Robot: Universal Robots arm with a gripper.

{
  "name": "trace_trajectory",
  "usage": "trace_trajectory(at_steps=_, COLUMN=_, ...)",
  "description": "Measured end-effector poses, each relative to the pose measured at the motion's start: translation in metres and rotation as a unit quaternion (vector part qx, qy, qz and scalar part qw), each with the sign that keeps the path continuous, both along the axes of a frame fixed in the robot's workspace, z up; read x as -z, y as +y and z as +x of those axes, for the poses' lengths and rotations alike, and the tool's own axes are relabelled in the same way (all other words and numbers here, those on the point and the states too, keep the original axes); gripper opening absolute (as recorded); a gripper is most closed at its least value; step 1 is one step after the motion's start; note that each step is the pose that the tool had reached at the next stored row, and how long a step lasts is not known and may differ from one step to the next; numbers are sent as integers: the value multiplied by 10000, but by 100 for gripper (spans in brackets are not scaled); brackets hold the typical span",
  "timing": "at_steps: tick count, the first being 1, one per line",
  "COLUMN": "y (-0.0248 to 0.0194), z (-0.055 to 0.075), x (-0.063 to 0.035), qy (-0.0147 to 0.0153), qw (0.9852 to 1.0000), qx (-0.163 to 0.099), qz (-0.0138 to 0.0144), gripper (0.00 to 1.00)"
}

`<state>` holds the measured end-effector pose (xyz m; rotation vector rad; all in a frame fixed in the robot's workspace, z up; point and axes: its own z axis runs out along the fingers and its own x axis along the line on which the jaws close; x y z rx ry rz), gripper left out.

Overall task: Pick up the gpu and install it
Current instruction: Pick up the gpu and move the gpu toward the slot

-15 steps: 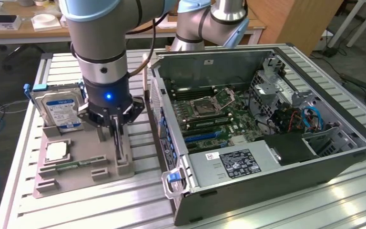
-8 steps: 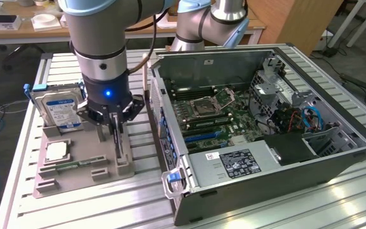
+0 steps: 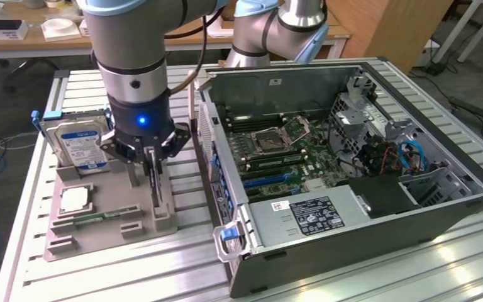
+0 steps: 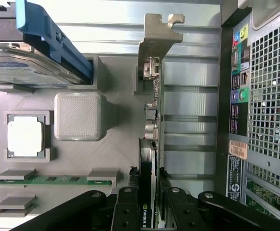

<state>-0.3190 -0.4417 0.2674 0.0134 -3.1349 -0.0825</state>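
The gpu (image 4: 152, 120) stands on edge in a slot of the grey holder (image 4: 115, 149), its silver bracket (image 4: 154, 43) at one end. In the exterior view the gpu (image 3: 156, 192) rises as a thin dark card from the holder (image 3: 99, 236) at that view's left. My gripper (image 3: 151, 167) has come down over the card from above. In the wrist view the gripper (image 4: 148, 204) has a black finger pressed against each face, shut on the card, which still sits in its slot.
The holder also carries a hard drive (image 3: 78, 145) with a blue-white label, a CPU (image 3: 73, 199) and a green memory stick (image 3: 99, 218). The open computer case (image 3: 351, 157) lies close on the exterior view's right, motherboard with blue slot (image 3: 266, 180) exposed. A second arm (image 3: 266, 31) stands behind.
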Motion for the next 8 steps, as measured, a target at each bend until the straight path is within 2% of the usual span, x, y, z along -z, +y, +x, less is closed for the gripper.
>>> trace_trajectory(at_steps=8, y=0, z=0, x=-26, qy=0, qw=10000, qx=0, qz=0, gripper=26)
